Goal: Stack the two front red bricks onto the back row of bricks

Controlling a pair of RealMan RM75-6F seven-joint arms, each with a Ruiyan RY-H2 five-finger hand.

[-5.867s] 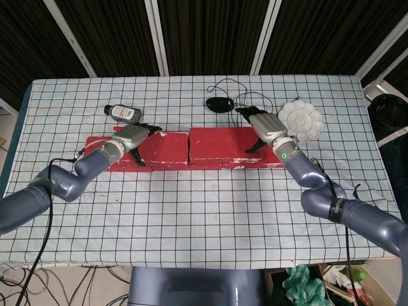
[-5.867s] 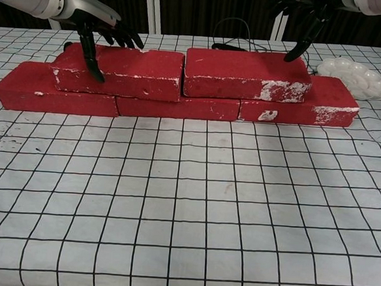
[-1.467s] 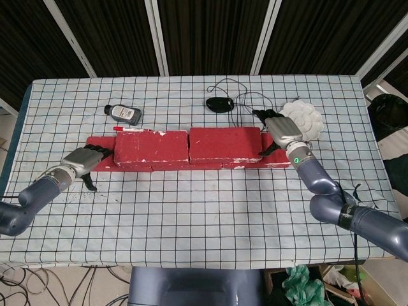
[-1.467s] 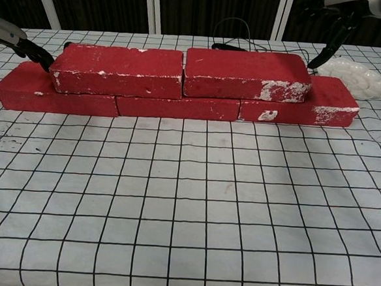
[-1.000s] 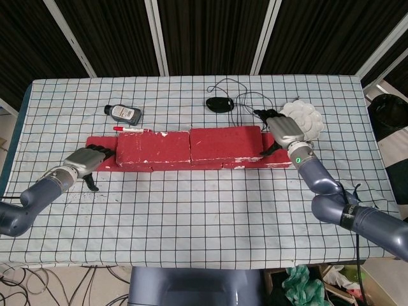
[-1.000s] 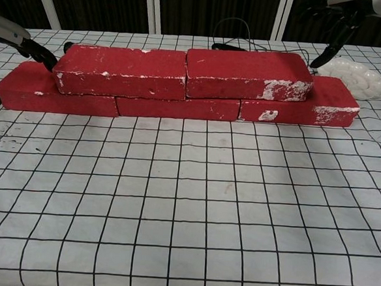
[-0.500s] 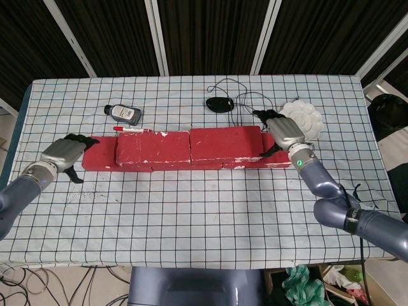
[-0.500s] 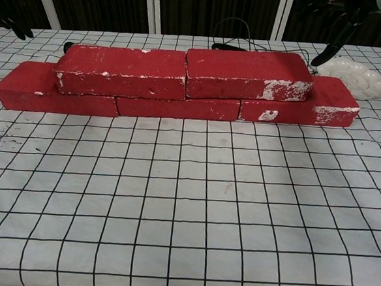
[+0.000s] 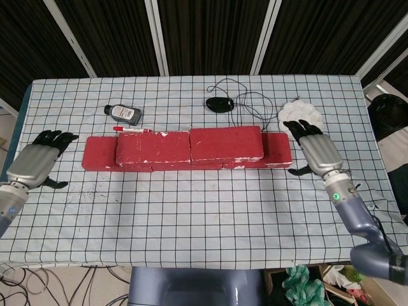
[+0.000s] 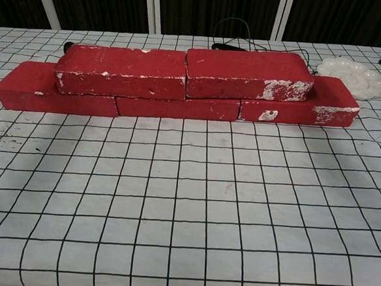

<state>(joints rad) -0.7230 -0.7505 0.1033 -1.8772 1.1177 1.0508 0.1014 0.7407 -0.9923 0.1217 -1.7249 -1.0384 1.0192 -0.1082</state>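
Two upper red bricks [image 9: 190, 146] lie end to end on the back row of bricks [image 9: 275, 150], mid-desk. Left hand [image 9: 35, 162] hovers near the desk's [image 9: 191, 217] left edge, fingers [image 9: 54, 138] spread, holding nothing. Right hand [image 9: 317, 151] is apart from the row's right end, fingers spread, overlapping the white palette [image 9: 294, 115]. Bottle [image 9: 123, 113], red pen [image 9: 132, 128], and black device [image 9: 220, 104] with cable lie behind the row.

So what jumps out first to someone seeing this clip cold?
The red brick wall across mid-table: two upper bricks sit end to end on a bottom row of three. Both hands are off it, left hand and right hand open beyond either end.
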